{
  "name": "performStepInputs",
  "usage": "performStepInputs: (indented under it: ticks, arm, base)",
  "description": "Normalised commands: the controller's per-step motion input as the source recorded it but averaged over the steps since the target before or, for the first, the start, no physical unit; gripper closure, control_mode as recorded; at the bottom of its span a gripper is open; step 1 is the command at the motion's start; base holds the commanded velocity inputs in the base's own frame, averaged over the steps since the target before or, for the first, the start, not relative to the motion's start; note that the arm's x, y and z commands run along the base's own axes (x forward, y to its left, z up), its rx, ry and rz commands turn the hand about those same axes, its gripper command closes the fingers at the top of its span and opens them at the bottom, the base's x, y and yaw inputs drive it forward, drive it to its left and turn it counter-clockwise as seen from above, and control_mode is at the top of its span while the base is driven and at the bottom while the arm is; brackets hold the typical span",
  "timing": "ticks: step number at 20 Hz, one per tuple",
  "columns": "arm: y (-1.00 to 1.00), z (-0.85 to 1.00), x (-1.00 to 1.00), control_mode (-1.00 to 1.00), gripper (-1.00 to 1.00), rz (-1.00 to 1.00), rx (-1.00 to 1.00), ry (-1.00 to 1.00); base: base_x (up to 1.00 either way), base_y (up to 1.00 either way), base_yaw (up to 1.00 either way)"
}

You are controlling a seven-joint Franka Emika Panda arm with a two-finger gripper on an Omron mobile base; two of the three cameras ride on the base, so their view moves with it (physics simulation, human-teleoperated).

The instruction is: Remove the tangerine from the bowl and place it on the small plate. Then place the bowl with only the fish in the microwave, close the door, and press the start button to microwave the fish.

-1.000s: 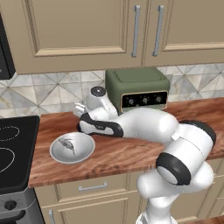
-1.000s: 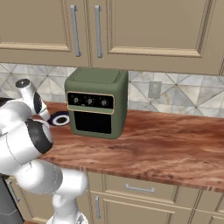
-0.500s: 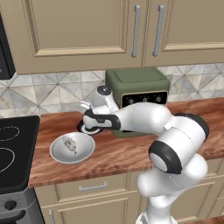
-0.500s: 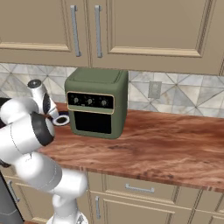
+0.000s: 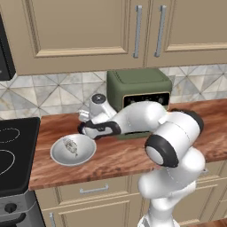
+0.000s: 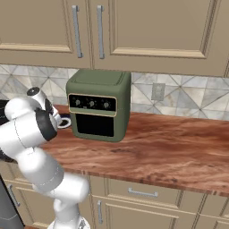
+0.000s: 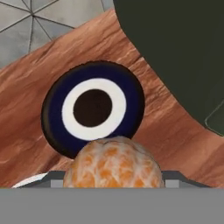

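My gripper point(image 7: 113, 180) is shut on the tangerine point(image 7: 113, 162), a peeled-looking orange ball low in the hand view. Just beyond it lies the small plate point(image 7: 93, 107), dark navy with a pale ring and dark centre, flat on the wooden counter and bare. In the left base view the gripper point(image 5: 84, 116) hangs behind the bowl point(image 5: 73, 150), which rests near the counter's front edge with the silvery fish point(image 5: 70, 146) in it. An edge of the plate point(image 6: 65, 122) peeks out beside my arm in the right base view.
The olive-green countertop oven point(image 5: 139, 90) stands right beside the plate, and its dark side point(image 7: 179, 52) looms close at the hand view's right. A black stove top point(image 5: 13, 150) lies left of the bowl. A dark box edge point(image 5: 4, 51) shows at upper left.
The hand has moved a little away from the bowl toward the oven and plate, still holding the tangerine. The elbow has swung in toward the oven. The bowl has stayed put, but the fish in it has rolled flatter.
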Motion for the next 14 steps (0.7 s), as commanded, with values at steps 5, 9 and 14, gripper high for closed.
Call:
performStepInputs:
  ticks: [5,9,14]
  arm:
    - [0.0,-0.12,0.55,-1.0,1.0,0.0,0.0,0.11]
    - [0.0,-0.37,0.39,-1.0,1.0,0.0,-0.02,0.02]
    - [0.03,-0.21,0.19,-1.0,1.0,0.0,-0.1,0.01]
  base:
    - [0.0,0.0,0.0]
    - [0.0,0.0,0.0]
    - [0.0,0.0,0.0]
